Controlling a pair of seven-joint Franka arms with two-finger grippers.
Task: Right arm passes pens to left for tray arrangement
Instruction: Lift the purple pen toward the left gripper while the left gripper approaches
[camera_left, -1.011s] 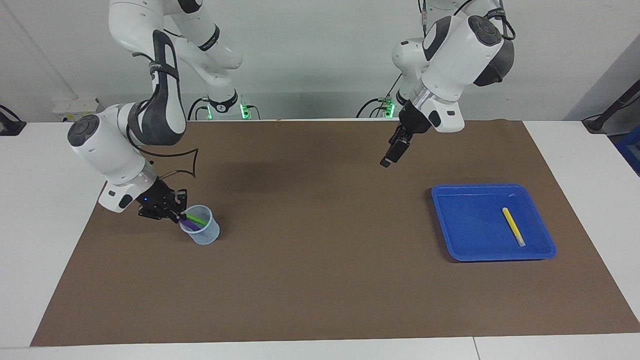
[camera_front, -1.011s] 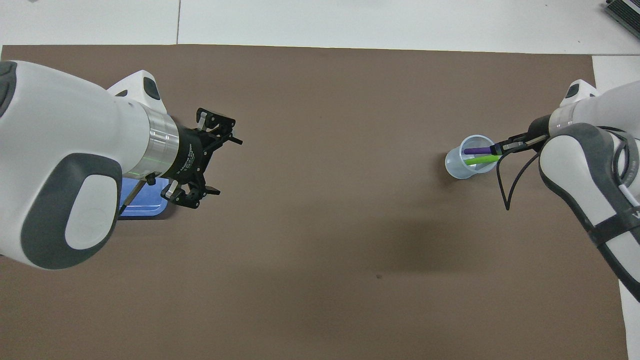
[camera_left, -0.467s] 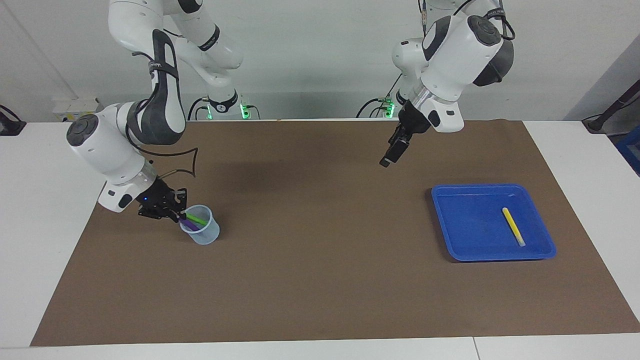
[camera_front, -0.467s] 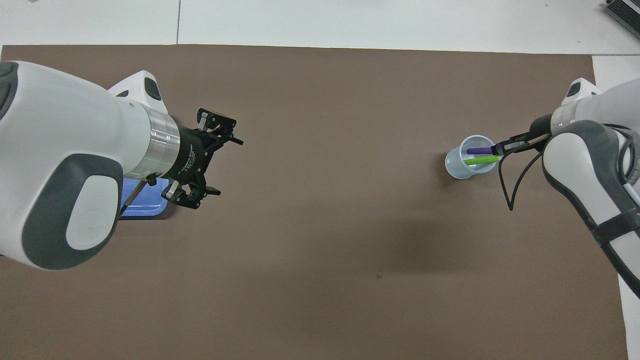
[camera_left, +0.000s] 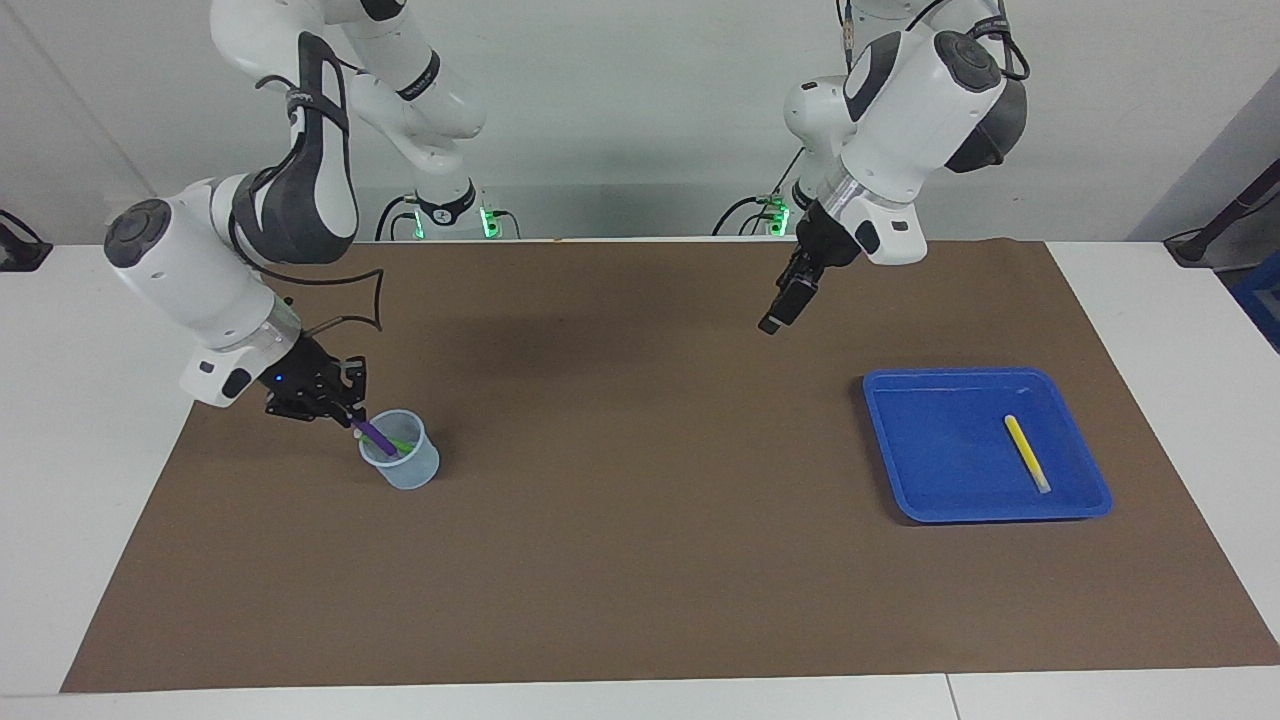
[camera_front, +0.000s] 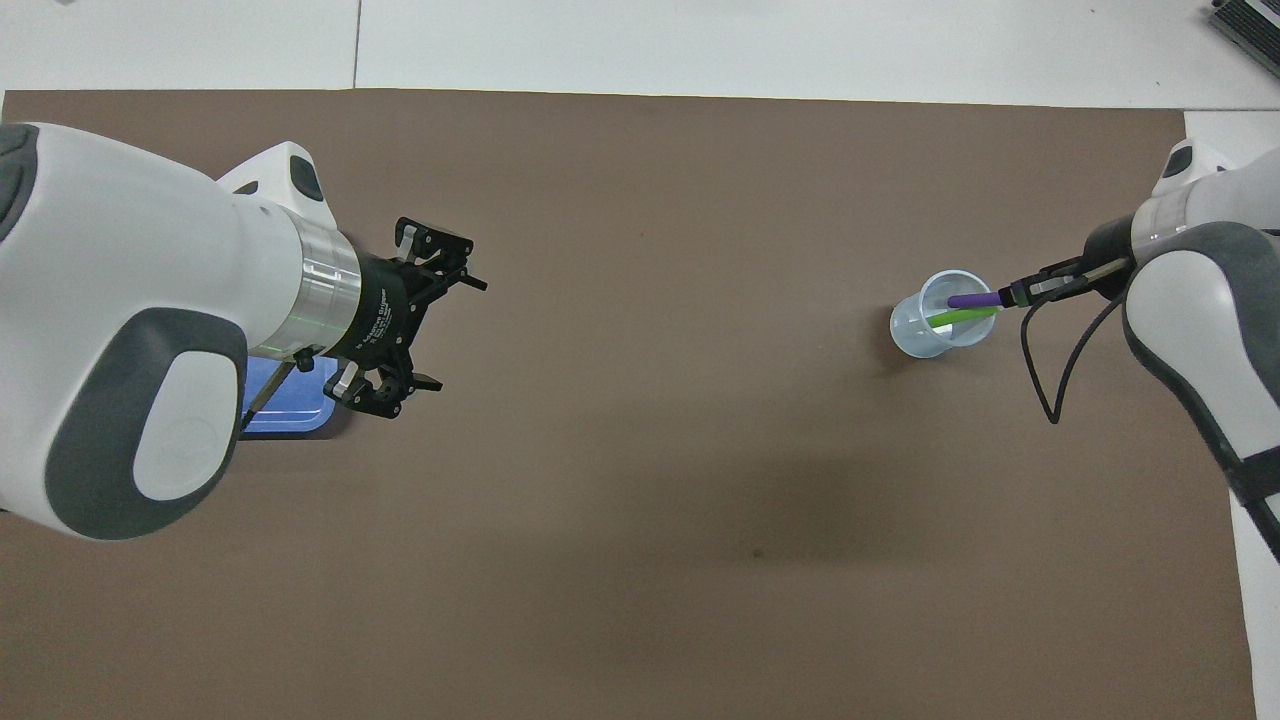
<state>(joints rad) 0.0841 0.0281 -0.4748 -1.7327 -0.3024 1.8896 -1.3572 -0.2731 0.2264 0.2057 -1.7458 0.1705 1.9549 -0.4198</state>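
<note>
- At the lower left of the facing view, the right gripper (camera_left: 345, 410) has its jaws closed on the top end of the purple pen (camera_left: 377, 437), which slants up out of the small clear cup (camera_left: 402, 464). The pen's lower end is inside the cup.
- The green pen (camera_front: 955, 318) leans in the same cup, just beside the purple one. If the two rub as the purple pen rises, the green one could be dragged up or flicked onto the desk (camera_left: 640, 560).
- The cup looks light and stands free on the brown mat. My guess is that a slanted pull, rather than a straight lift, could tip it or slide it.
- The hold is at the very tip of the pen, so the pen may pivot or slip in transit and arrive at an awkward angle for the hand-over.
- In the upper middle of the facing view, the left gripper (camera_left: 785, 300) waits in the air over bare mat, its jaws spread wide in the overhead view. A swinging pen could miss that gap.
- At the lower right of the facing view, the blue tray (camera_left: 910, 480) holds the yellow pen (camera_left: 1027, 453), lying flat. A careless drop there could knock it askew.
</note>
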